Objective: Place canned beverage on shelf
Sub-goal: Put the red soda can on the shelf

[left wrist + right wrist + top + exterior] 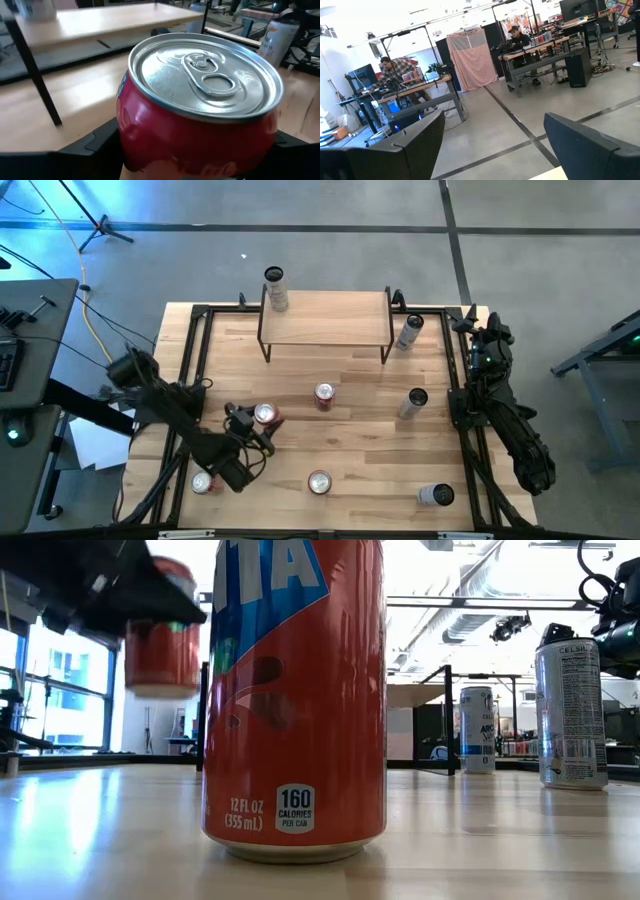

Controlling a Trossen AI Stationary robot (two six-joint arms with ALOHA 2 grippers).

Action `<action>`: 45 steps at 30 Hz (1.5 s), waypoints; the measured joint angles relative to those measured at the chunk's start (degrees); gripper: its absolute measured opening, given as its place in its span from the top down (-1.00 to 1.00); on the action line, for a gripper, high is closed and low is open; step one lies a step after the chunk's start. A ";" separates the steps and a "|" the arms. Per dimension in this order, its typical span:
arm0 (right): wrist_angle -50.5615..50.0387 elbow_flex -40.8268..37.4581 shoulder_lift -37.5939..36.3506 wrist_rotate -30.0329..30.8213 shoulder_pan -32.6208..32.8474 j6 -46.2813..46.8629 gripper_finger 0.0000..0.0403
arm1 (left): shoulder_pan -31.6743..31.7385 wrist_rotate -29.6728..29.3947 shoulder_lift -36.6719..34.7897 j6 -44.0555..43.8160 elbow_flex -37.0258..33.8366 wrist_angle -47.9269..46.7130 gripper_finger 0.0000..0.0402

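Fingers of the left gripper [262, 420] clamp a red can [200, 110] mid-body, lifted near-left of the shelf [325, 318]. Smooth, rigid, probably full and heavy, so it could slip. Right gripper [492, 145] gapes, parked far right.

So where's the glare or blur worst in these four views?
Low view: bright windows wash out the background, and the orange can fills the frame, top cropped. Left wrist view: the red can is sharp, the shelf behind it soft. High view: blue light tints the floor at left.
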 joint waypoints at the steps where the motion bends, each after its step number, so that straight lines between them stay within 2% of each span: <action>1: -0.01 0.02 -0.02 0.00 0.00 -0.01 -0.63 | 0.65 0.09 -1.51 3.03 0.00 0.69 -0.32; 4: -0.01 0.01 0.00 0.00 0.00 -0.01 -0.63 | 2.90 1.56 -5.82 13.14 0.00 3.66 -0.32; 12: 0.00 0.00 -0.01 0.00 0.00 -0.01 -0.63 | 10.99 10.29 -14.57 41.80 0.00 16.03 -0.33; 18: 0.00 0.01 -0.02 0.00 -0.01 0.00 -0.63 | 19.62 20.77 -18.01 62.85 0.00 28.25 -0.33; 24: -0.01 0.02 -0.01 0.00 0.01 -0.01 -0.63 | 29.50 31.10 -18.71 77.66 0.00 38.60 -0.33; 32: -0.01 0.02 -0.01 0.00 0.01 0.00 -0.63 | 41.65 44.82 -18.69 85.69 0.00 47.40 -0.33; 45: 0.00 0.00 -0.01 0.00 0.01 0.00 -0.63 | 58.58 64.05 -18.67 86.76 0.00 50.12 -0.34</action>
